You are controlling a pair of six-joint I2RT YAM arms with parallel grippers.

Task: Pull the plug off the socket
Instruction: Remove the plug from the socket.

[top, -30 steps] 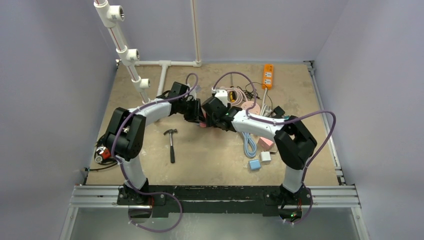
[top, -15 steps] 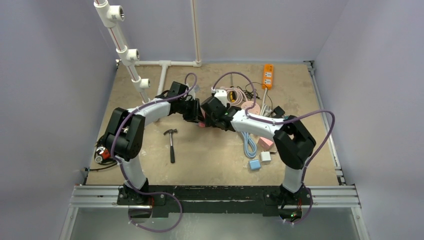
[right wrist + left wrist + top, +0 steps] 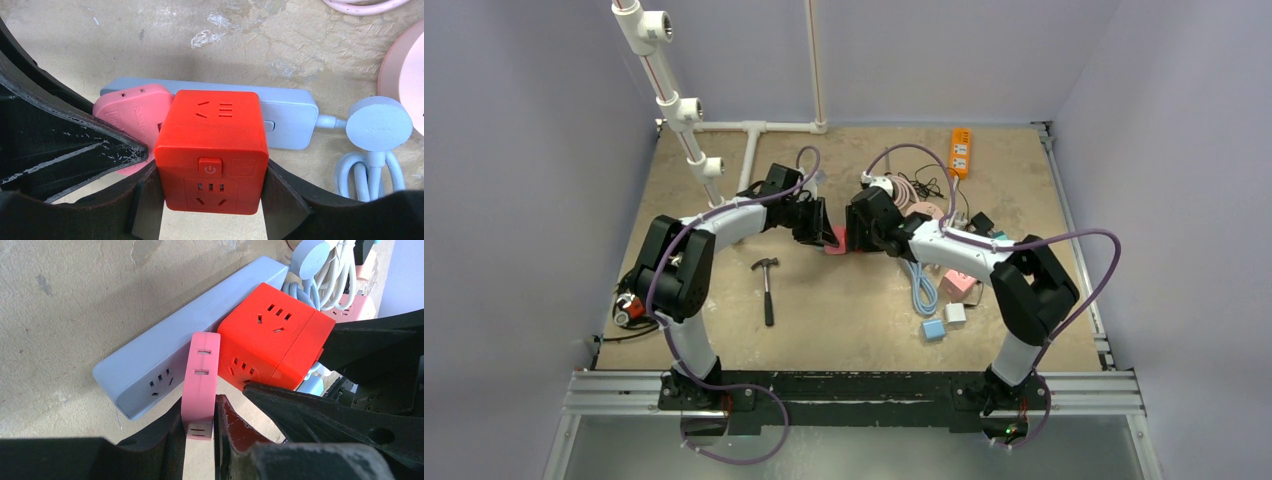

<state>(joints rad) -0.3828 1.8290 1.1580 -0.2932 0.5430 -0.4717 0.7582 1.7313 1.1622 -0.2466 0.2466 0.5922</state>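
Observation:
My left gripper (image 3: 827, 236) is shut on a flat pink plug adapter (image 3: 201, 380), pinched at its near end between the fingers (image 3: 165, 440). My right gripper (image 3: 858, 238) is shut on a red cube socket (image 3: 212, 150), with one jaw on each side of it. The pink adapter (image 3: 131, 116) lies against the cube's left side; I cannot tell whether they are still joined. Both rest on or beside a pale blue power strip (image 3: 160, 357), which also shows in the right wrist view (image 3: 287, 117). In the top view the pink adapter (image 3: 836, 246) shows between the two grippers.
A hammer (image 3: 767, 285) lies left of centre. An orange power strip (image 3: 961, 152), a pink round hub (image 3: 924, 212), a coiled blue cable (image 3: 922, 290) and small chargers (image 3: 944, 320) crowd the right. White pipes (image 3: 686, 110) stand at the back left. A round blue plug (image 3: 379, 123) lies right of the cube.
My right arm has shifted slightly to the right and its gripper has turned a little, still beside the left gripper. The pink adapter now shows between them. The left arm has barely moved.

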